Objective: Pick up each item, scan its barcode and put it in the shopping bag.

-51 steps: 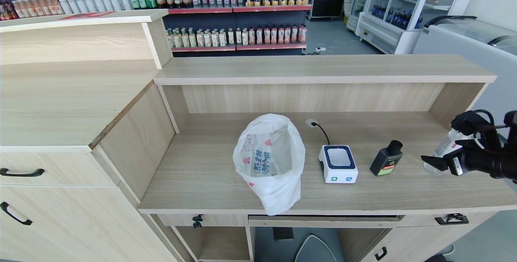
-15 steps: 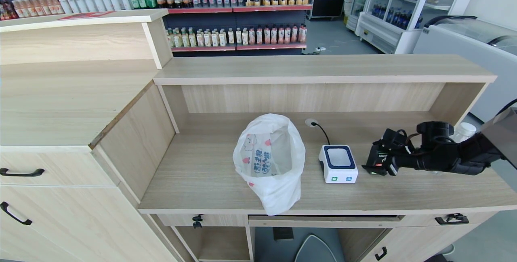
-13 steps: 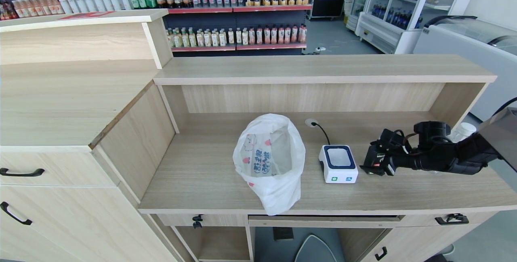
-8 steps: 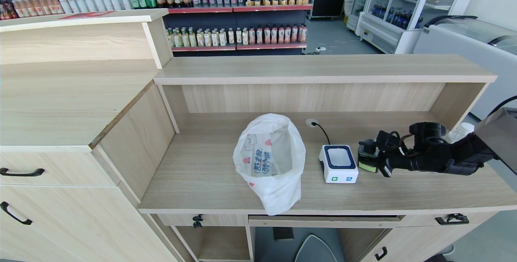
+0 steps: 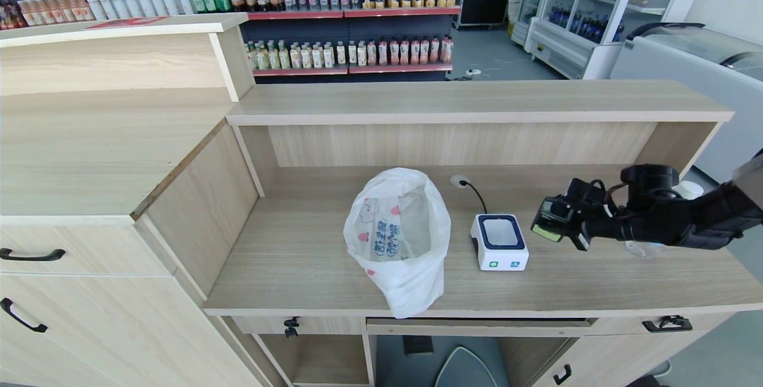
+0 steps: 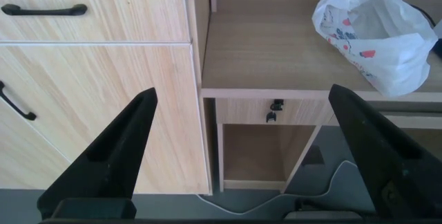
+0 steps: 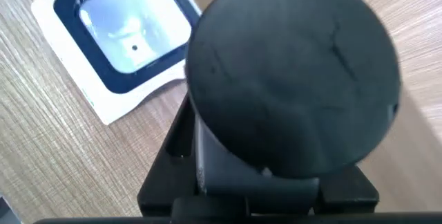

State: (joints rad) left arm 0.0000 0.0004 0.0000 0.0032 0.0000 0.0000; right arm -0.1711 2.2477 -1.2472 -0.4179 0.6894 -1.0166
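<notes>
Bottle (image 5: 541,232): black, black round cap, green strip on its label. It was held off the counter (image 5: 298,256), just to the right of the scanner (image 5: 499,242), and tilted rather than upright. In the right wrist view the cap (image 7: 293,79) faced the camera, so the long axis ran from there down toward the counter beside the scanner (image 7: 131,37). Label writing was too small to read.

Right gripper (image 5: 553,220) was clamped on the bottle's body. Left gripper (image 6: 243,99) had its fingers spread wide and grasped nothing, well above counter height.

Scanner had a small green mark on its front face. Shopping bag (image 5: 398,238) stood open left of the scanner, white with blue characters and red shapes. Clear bottle with white cap (image 5: 691,187) was mostly hidden behind the right arm.
</notes>
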